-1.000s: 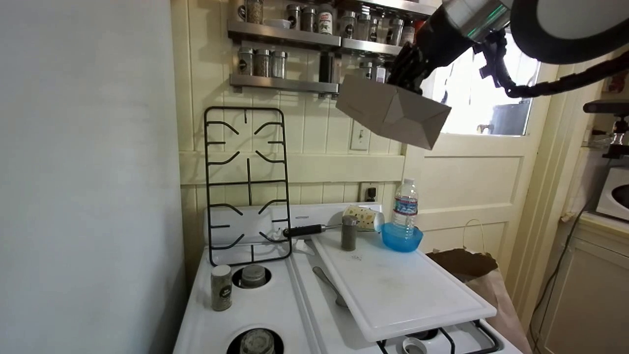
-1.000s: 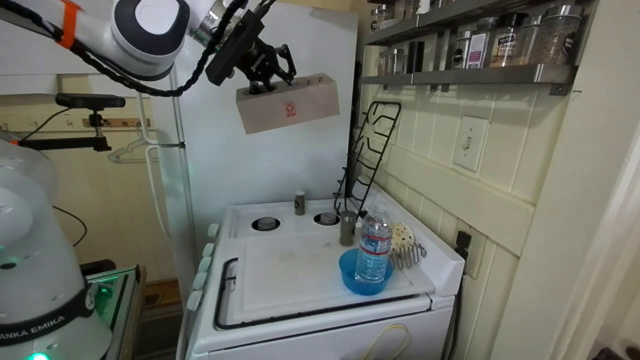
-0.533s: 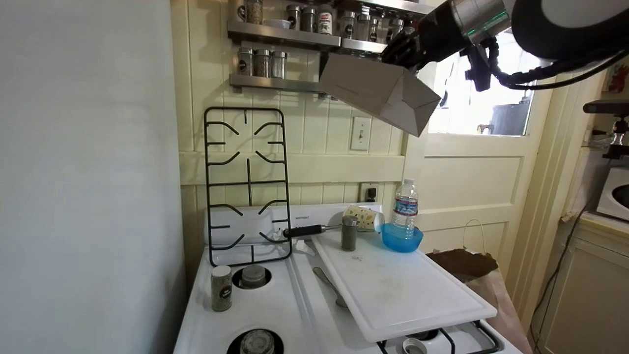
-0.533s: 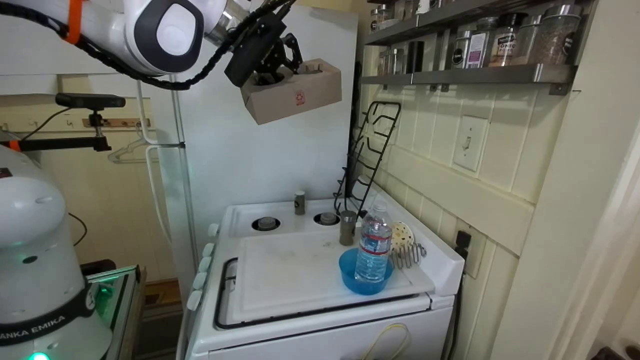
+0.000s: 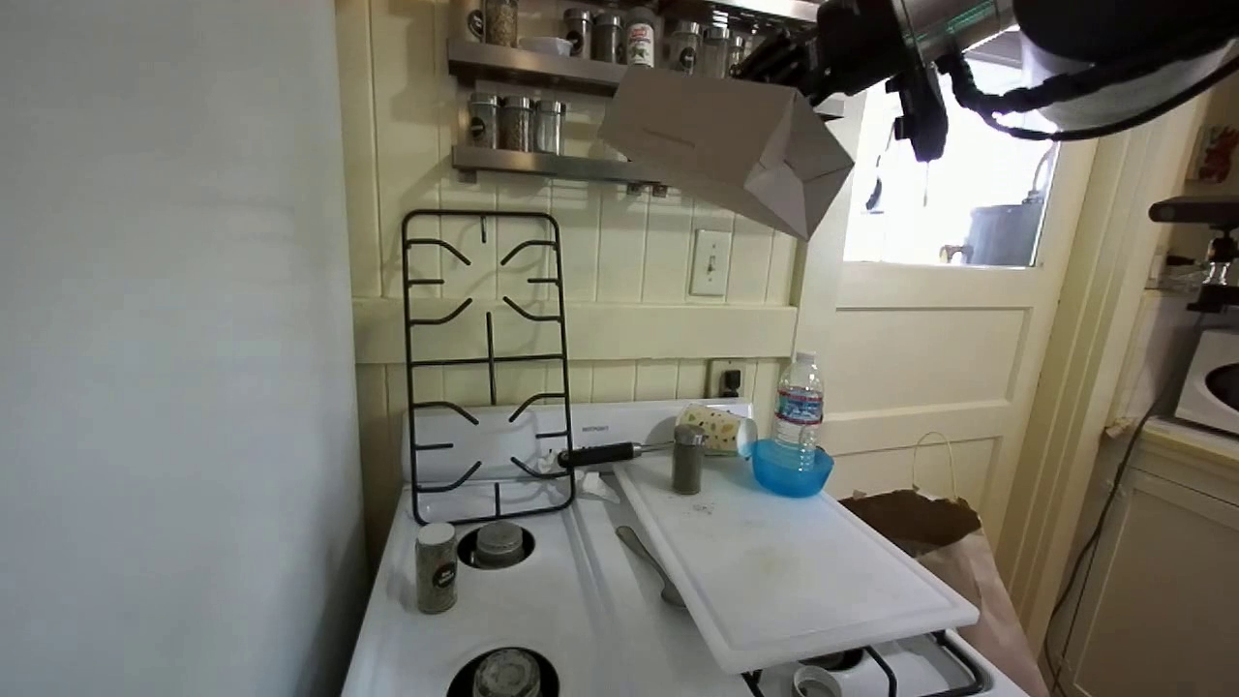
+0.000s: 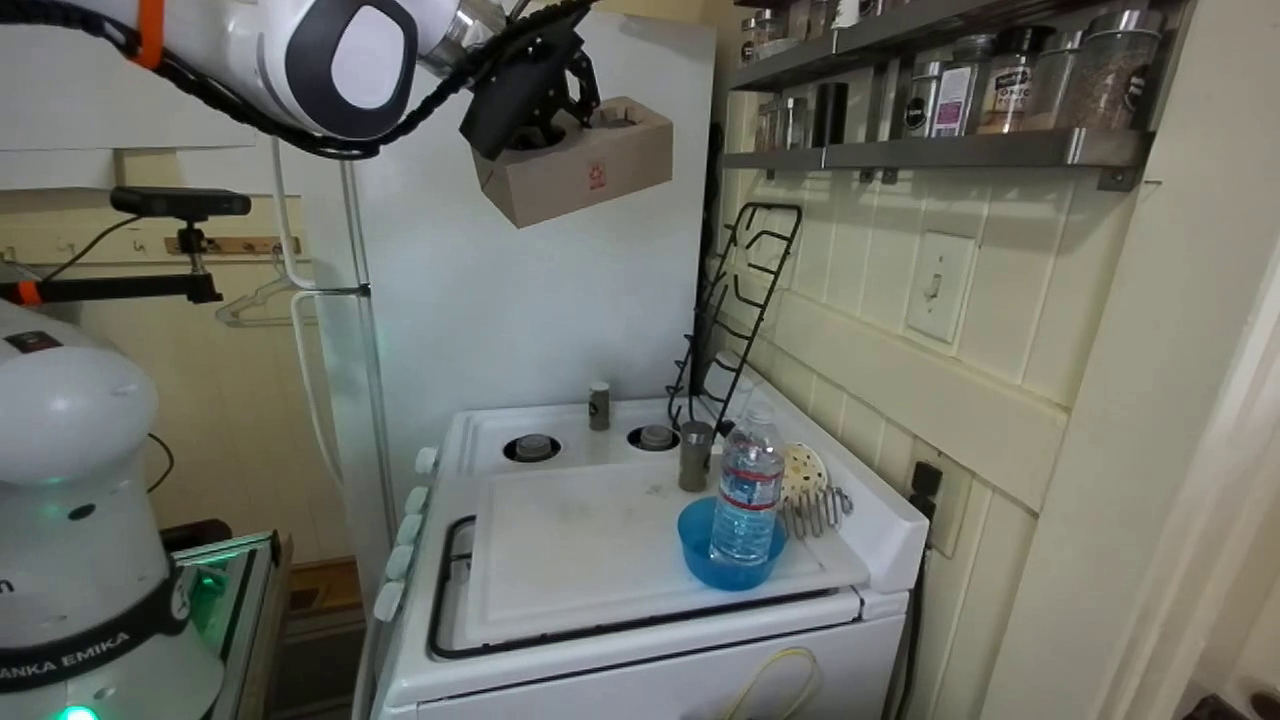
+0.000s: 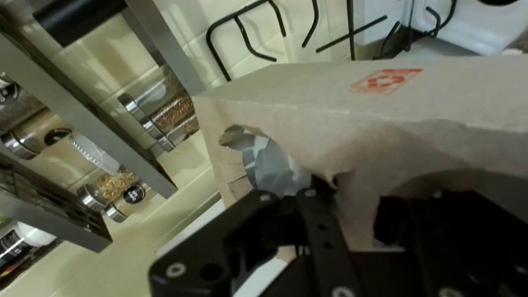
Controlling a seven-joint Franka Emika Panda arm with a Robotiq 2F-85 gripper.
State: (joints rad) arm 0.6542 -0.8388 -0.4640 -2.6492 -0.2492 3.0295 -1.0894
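Box (image 6: 550,195) held higher, tipped along its length

A second ago the box sat lower in both exterior views; now it hangs in the air near the top of each. In an exterior view its seamed end (image 5: 801,165) has shifted left as well as up, so the box covers more of the shelves (image 5: 557,166). In an exterior view its red mark (image 6: 597,176) has risen, mostly straight up, in front of the fridge (image 6: 540,320). Bottle (image 6: 748,480) and bowl (image 6: 725,575) have stayed put.

The pincer (image 6: 568,130) is clenched, grasping the box by its holed top (image 7: 371,152).

Long axis: with the red mark in sight, it slants from lower left to upper right, holed top facing up. With the seamed end in sight, it slopes down from upper left, that end pointing lower right. In the wrist view it runs left to right across the frame.
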